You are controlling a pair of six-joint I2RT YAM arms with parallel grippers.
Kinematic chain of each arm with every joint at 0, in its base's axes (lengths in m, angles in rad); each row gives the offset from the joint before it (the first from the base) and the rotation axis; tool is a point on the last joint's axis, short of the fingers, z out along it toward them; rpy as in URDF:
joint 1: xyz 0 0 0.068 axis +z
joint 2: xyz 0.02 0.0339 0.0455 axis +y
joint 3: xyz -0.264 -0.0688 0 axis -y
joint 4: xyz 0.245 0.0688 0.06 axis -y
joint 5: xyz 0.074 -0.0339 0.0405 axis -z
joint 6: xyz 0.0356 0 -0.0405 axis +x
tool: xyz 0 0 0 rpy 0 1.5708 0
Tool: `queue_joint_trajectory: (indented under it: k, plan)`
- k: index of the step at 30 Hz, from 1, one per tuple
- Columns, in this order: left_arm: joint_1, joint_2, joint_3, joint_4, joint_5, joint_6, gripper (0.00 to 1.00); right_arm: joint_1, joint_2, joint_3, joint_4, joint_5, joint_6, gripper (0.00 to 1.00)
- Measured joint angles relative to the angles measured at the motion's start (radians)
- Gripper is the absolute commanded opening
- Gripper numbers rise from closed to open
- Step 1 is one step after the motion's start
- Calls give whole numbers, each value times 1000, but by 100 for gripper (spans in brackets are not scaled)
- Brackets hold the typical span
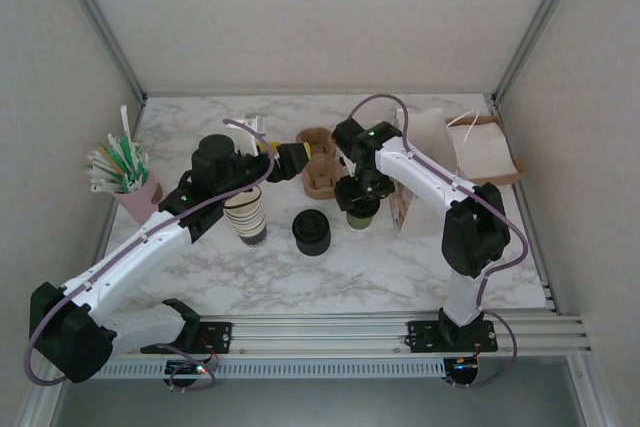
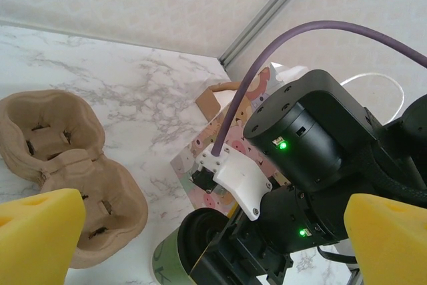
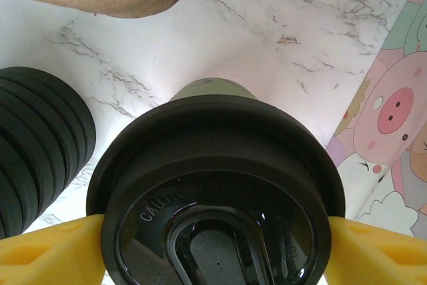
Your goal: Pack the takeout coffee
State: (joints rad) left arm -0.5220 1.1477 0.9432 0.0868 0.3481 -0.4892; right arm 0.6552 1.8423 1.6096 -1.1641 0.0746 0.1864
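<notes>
Glossy black plastic lid (image 3: 213, 185) on matt olive paper cup (image 3: 208, 90); smooth marbled table (image 3: 267, 25).

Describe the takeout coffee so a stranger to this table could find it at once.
Start at the brown cup carrier in the middle of the marble table. Just right of its near end stands the takeout coffee, between the yellow fingers of the right gripper. Unlike the stack of black lids on its left, it has an olive-green wall under one lid.

Marble table (image 1: 400, 269); carrier (image 1: 320, 179), lids (image 1: 311, 232), maybe bag (image 3: 393, 111)
</notes>
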Motion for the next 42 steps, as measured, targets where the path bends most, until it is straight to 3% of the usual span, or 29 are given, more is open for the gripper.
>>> queue_joint_trajectory:
  k: [13, 22, 42]
  plan:
    - [0, 5, 0, 3, 0, 0, 100, 11, 0, 3, -2, 4, 0, 72]
    - [0, 4, 0, 8, 0, 0, 100, 71, -14, 3, -4, -1, 8, 72]
    - [0, -43, 1, 29, -16, -4, 100, 122, -290, 88, -55, -61, 39, 71]
